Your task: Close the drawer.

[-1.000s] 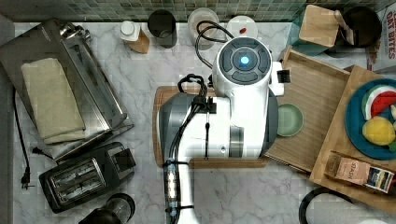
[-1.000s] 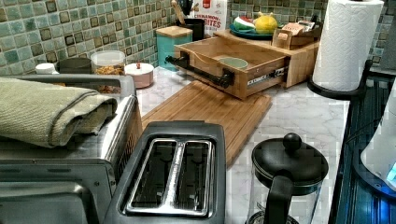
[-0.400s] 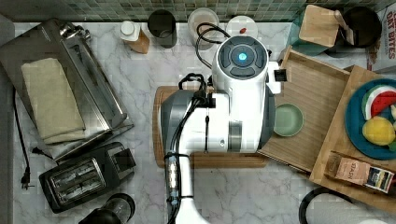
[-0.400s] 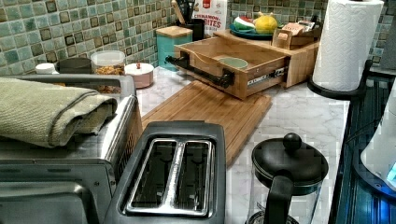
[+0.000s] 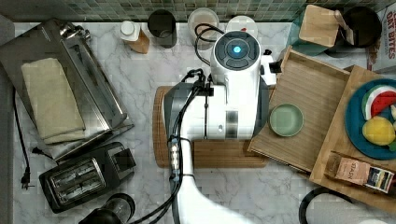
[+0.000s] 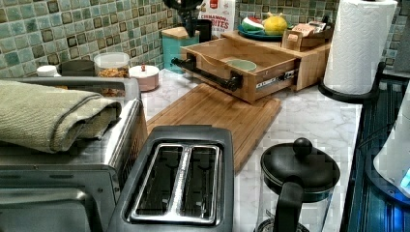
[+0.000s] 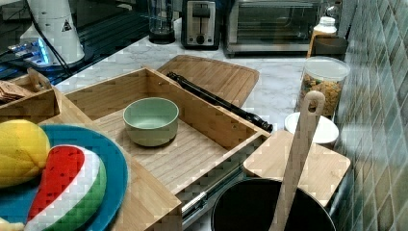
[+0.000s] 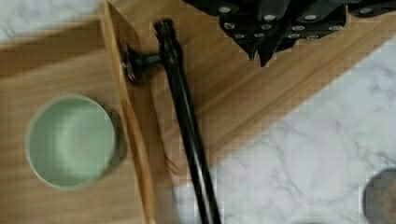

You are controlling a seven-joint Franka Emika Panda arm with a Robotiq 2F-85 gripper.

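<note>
Top view: the arm [image 5: 233,93] hangs over the cutting board [image 5: 210,154]; the drawer [image 5: 308,107] juts open at the top view's right, holding 1 green bowl [image 5: 286,120].

Left view: the drawer's black handle [image 6: 205,73] overhangs the board.

Right view: the drawer stands pulled well out.

Wrist view: the gripper [image 8: 264,44] hovers beside the handle; I cannot tell its fingers' state. An off-centre push could skew the drawer and jam it, or jolt the bowl.
</note>
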